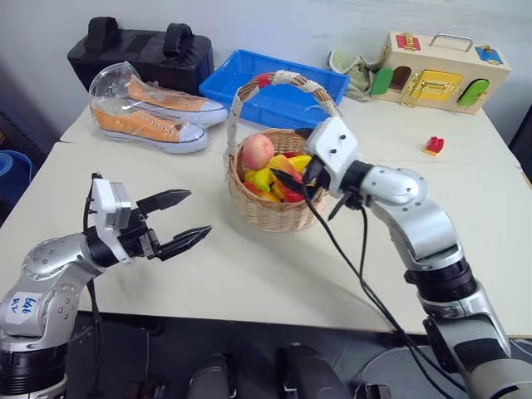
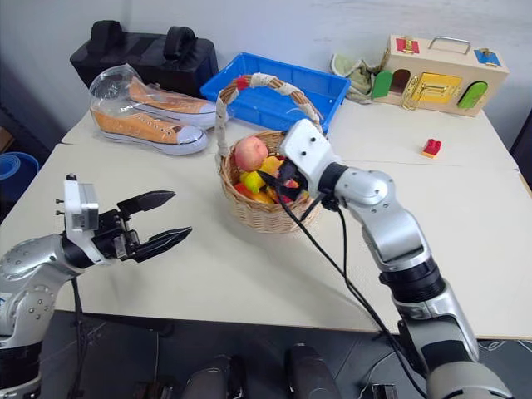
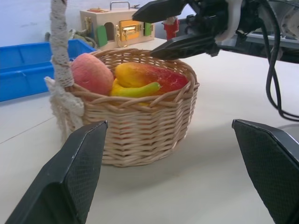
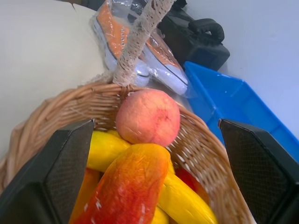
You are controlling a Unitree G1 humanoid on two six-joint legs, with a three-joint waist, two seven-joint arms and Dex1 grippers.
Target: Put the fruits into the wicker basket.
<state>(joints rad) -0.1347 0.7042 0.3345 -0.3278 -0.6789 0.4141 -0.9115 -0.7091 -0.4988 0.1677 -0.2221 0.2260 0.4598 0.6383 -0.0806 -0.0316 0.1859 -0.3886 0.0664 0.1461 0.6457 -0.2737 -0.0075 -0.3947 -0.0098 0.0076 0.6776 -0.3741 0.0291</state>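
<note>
The wicker basket (image 1: 266,212) stands mid-table with its arched handle (image 1: 241,96) upright. Inside lie a pink-orange peach (image 1: 258,151), a red-and-yellow mango (image 3: 149,77), a yellow banana (image 3: 138,90) and other yellow and red fruits. My right gripper (image 1: 287,179) hovers open over the basket's right rim, its fingers (image 4: 70,172) spread either side of the mango (image 4: 126,186) lying below them. Left of the basket and apart from it, my left gripper (image 1: 199,214) stands open and empty above the table, pointing at the basket (image 3: 140,126).
Behind the basket sits a blue plastic tray (image 1: 274,83). Orange shoes in a clear bag (image 1: 150,116) and a black bag (image 1: 141,54) lie at the back left. A wooden latch box (image 1: 440,79) and a small red block (image 1: 433,145) are at the back right.
</note>
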